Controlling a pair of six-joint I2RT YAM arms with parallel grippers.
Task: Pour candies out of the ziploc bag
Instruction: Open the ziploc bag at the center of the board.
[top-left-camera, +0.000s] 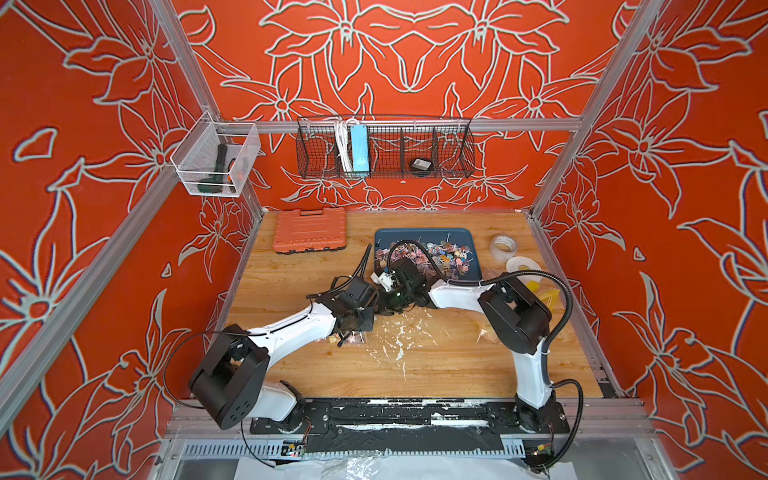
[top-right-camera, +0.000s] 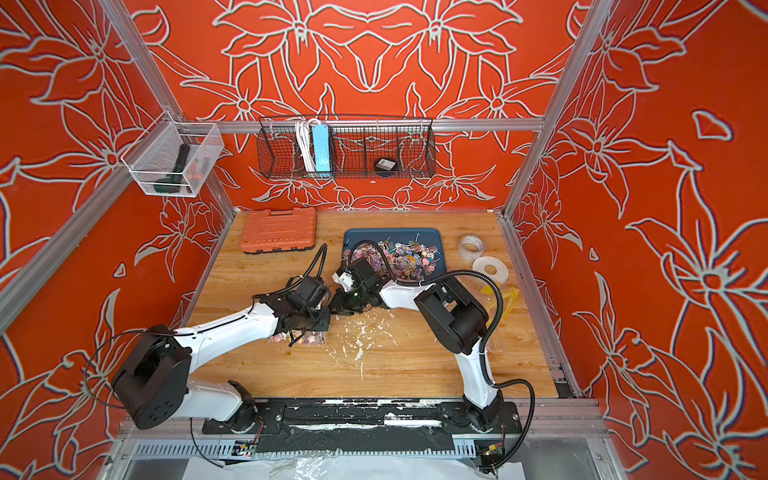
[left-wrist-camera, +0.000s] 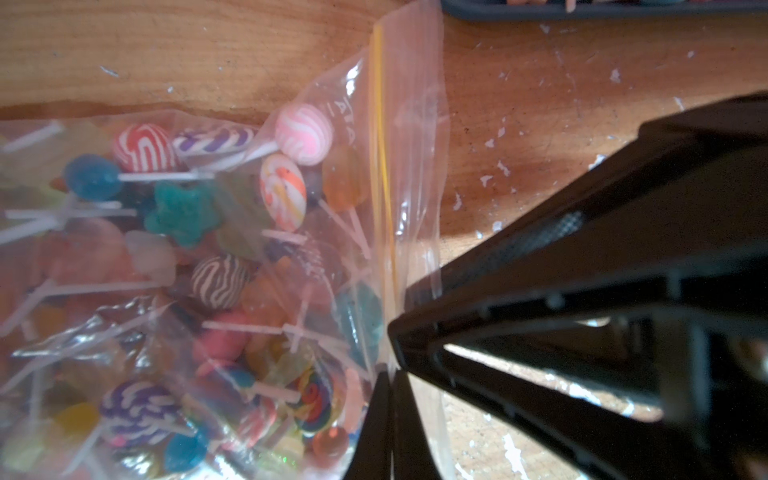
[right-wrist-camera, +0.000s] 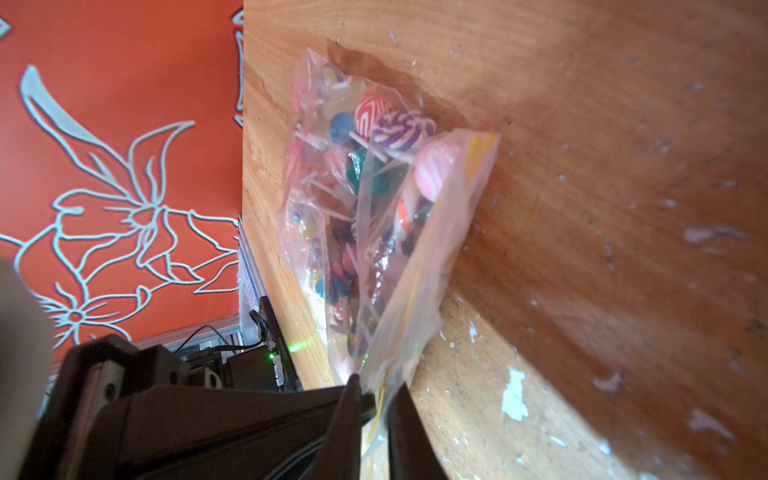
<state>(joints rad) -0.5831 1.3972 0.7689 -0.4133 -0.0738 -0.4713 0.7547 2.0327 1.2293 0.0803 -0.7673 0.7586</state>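
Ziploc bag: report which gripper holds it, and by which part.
Left gripper pinches the ziploc bag at its zip-strip edge. Right gripper has its jaws either side of that edge; whether it grips cannot be told.

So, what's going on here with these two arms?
The left claw is shut on the zip edge of a clear ziploc bag packed with tiny lollipops, on the wooden table. The right claw has that same edge between its jaws, narrowly apart, so its grip is unclear. A pile of loose lollipops already lies on the dark blue tray behind.
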